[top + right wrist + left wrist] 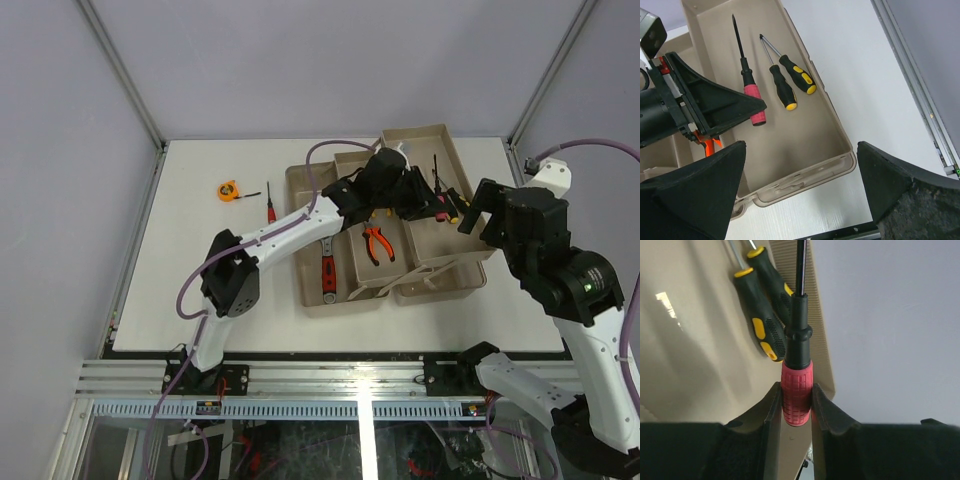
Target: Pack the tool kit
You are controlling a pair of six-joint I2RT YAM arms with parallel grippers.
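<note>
The beige toolbox (440,275) lies open on the white table. My left gripper (432,205) reaches into its right compartment and is shut on the red handle of a black-shafted screwdriver (796,395), which is also in the right wrist view (751,95). Two yellow-and-black screwdrivers (790,82) lie beside it on the compartment floor. Orange pliers (376,243) lie in the middle tray, and a red-handled wrench (328,268) in the left tray. An orange tape measure (229,189) and a small screwdriver (269,205) lie on the table to the left. My right gripper (478,208) is open and empty above the box's right edge.
The box's near right corner and rim (840,135) sit below my right gripper. The left arm (290,225) stretches across the left and middle trays. The table's metal edge rail (920,85) runs along the right.
</note>
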